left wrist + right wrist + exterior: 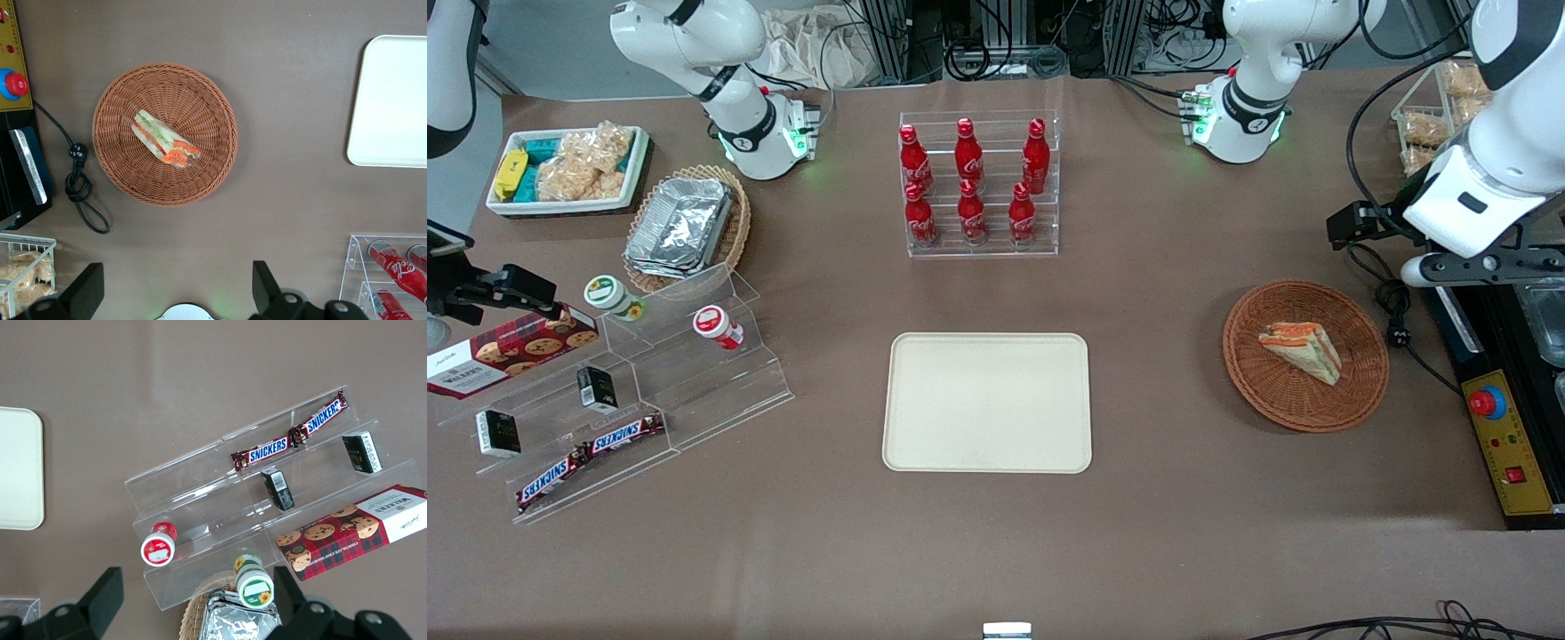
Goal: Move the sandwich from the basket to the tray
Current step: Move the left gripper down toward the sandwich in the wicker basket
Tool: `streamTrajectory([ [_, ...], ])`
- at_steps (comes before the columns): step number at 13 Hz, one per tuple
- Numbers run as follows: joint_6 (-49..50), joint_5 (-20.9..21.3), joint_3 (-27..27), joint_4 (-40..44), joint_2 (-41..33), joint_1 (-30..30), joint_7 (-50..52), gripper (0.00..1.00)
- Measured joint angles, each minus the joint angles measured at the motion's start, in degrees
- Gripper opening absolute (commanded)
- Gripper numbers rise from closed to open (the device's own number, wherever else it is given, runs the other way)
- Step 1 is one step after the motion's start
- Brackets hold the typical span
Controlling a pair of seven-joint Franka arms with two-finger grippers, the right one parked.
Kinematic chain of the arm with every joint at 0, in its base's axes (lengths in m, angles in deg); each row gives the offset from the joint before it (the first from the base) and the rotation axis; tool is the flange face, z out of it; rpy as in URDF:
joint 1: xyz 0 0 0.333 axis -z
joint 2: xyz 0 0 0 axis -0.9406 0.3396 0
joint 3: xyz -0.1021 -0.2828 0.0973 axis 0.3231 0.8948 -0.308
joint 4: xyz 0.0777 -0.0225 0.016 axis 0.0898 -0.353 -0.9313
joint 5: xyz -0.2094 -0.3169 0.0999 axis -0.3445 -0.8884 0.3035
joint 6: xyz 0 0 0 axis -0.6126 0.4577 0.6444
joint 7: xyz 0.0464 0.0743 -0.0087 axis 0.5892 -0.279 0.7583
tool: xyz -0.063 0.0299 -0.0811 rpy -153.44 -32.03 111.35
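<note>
The sandwich (1303, 351) (165, 139), a wedge of pale bread with orange, red and green layers, lies on its side in the round reddish-brown basket (1254, 373) (200, 100). The cream rectangular tray (987, 400) (393, 100) lies flat in the middle of the table with nothing on it, toward the parked arm's end from the basket. My gripper (177, 287) hangs high above the table, beside the basket and a little farther from the front camera than it. Its fingers (267, 287) are spread wide open and hold nothing.
A clear rack of red cola bottles (978, 182) stands farther from the front camera than the tray. A black cable (1396, 311) and a yellow control box (1507, 444) lie beside the basket at the working arm's end. Acrylic snack shelves (640, 382) and a foil-container basket (685, 227) sit toward the parked arm's end.
</note>
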Motion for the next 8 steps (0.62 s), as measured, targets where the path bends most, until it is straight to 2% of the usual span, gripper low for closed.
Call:
streamTrajectory([
  [5,1.3,-0.6,0.1,0.0,-0.7,0.0,0.2,1.0],
  [8,1.5,-2.9,0.0,-1.1,-0.5,0.0,6.5,1.0],
])
